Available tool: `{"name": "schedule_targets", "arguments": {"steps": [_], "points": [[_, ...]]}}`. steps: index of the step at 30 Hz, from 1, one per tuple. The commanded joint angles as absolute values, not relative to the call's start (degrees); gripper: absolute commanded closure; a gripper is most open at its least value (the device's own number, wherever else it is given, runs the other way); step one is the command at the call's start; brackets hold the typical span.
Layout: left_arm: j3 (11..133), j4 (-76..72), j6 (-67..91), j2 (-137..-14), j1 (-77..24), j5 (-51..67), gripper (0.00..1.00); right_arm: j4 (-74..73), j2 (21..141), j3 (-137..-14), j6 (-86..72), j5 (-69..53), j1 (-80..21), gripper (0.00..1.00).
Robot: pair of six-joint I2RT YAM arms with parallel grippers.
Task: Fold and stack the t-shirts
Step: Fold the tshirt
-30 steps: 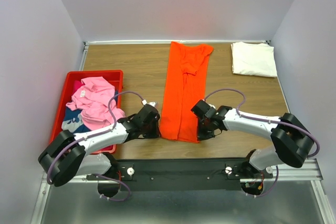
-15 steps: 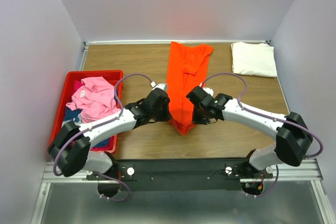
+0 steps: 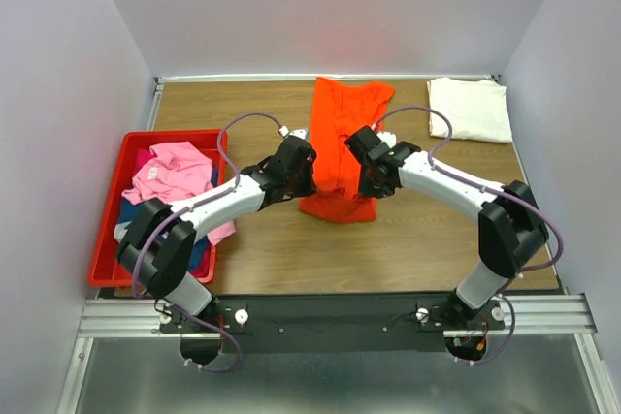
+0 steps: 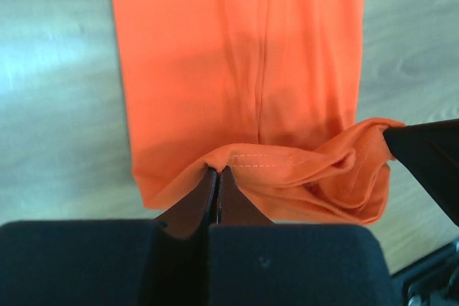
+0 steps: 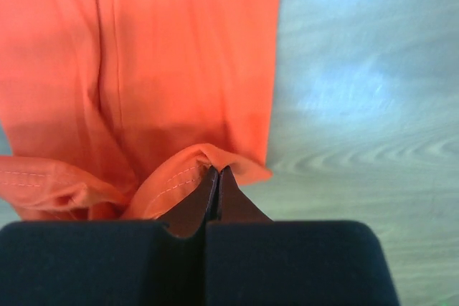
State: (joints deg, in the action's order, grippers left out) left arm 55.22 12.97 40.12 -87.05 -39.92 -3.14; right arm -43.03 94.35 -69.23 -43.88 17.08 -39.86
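- The left gripper [image 4: 217,171] has its fingers pressed together on the stitched hem [image 4: 265,165] of the orange t-shirt [image 4: 237,69]. It pinches the hem's left corner, and the cloth puckers up right at the fingertips.
- The right gripper [image 5: 217,171] is clamped the same way on the hem's right corner, with a small ridge of orange cloth rising into its closed fingertips.
- Between the two pairs of fingers the hem hangs slack in a crumpled fold, raised off the wooden table [image 3: 243,123].
- Beyond the fingertips the orange t-shirt lies flat as a long narrow strip that runs straight away from both grippers to the table's far edge.
- In the overhead view both arms reach forward and bend inward, elbows out. Their wrists angle toward each other on either side of the strip, and the grippers are level with one another at the near end of the shirt.
- Out past the left arm's elbow stands a red plastic bin [image 3: 107,239] with a pink t-shirt [image 3: 179,176] heaped inside.
- Well beyond and to the right of the right gripper, a cream-white t-shirt [image 3: 471,109] lies folded at the table's far right corner, apart from the orange one.
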Motion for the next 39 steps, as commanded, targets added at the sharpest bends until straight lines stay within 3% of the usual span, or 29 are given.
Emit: {"name": "schedule_targets", "arguments": {"steps": [1,24,39], "points": [[58.97,10.20,37.44,-90.17,-38.15,-2.37,1.00,-43.33,98.25,-73.91,-39.20,21.35,-37.27,1.00],[84.45,6.50,29.36,-113.71,-26.72,10.89,1.00,-42.89,116.89,-96.85,-27.78,20.22,-26.28,1.00],[92.46,7.56,27.86,-122.08,-24.17,11.43,1.00,-42.80,128.66,-107.93,-22.85,18.81,-22.94,1.00]]}}
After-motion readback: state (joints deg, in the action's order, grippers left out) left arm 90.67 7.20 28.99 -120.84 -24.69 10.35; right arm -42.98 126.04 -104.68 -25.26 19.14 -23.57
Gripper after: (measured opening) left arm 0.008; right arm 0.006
